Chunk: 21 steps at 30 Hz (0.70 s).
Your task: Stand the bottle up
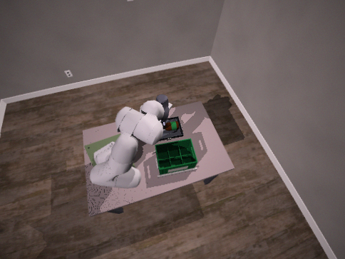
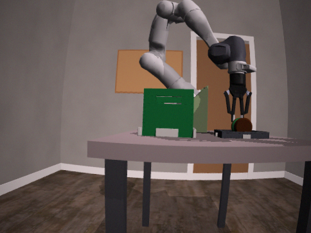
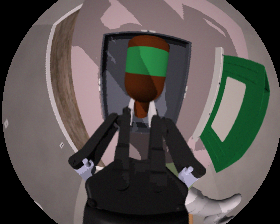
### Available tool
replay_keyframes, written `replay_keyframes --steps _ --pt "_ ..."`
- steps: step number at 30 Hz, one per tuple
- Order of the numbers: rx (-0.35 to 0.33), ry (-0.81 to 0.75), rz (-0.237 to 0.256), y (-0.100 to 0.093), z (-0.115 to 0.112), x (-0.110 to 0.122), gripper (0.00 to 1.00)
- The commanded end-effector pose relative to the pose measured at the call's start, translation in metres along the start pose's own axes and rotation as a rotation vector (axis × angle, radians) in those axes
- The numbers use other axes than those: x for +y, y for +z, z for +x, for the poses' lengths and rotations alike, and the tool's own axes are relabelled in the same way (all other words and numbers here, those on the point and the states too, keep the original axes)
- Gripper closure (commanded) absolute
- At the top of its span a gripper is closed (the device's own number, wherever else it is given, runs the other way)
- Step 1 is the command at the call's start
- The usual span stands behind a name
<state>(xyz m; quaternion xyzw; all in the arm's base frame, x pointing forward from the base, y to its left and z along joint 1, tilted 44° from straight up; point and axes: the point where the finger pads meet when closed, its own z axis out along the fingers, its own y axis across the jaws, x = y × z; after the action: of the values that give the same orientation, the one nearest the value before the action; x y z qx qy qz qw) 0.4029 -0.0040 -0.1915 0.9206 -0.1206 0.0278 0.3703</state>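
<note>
The brown bottle with a green band [image 1: 173, 125] [image 2: 243, 125] [image 3: 146, 62] lies on its side, its base facing the exterior camera and its neck toward the gripper. It is over the dark tray [image 1: 174, 134] [image 2: 229, 135] [image 3: 114, 96], on it or barely above; the gap cannot be told. My gripper [image 2: 238, 117] [image 3: 141, 103] points down and is shut on the bottle's neck, with one light fingertip pad on each side. In the top view the arm mostly hides the gripper.
The green crate [image 1: 164, 168] [image 2: 168, 117] [image 3: 254, 112] with divided compartments stands upright beside the tray, a short gap away. A green panel [image 1: 93, 149] [image 2: 202, 115] stands near the arm's base. The table's edge [image 2: 193, 152] runs beyond the crate and tray.
</note>
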Motion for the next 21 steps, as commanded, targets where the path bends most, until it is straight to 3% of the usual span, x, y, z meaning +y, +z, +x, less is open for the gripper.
replay_keyframes --steps 1,21 --pt "0.001 0.004 0.001 -0.002 0.001 0.0 1.0" --pt "0.001 0.004 0.001 -0.014 0.001 0.0 1.0"
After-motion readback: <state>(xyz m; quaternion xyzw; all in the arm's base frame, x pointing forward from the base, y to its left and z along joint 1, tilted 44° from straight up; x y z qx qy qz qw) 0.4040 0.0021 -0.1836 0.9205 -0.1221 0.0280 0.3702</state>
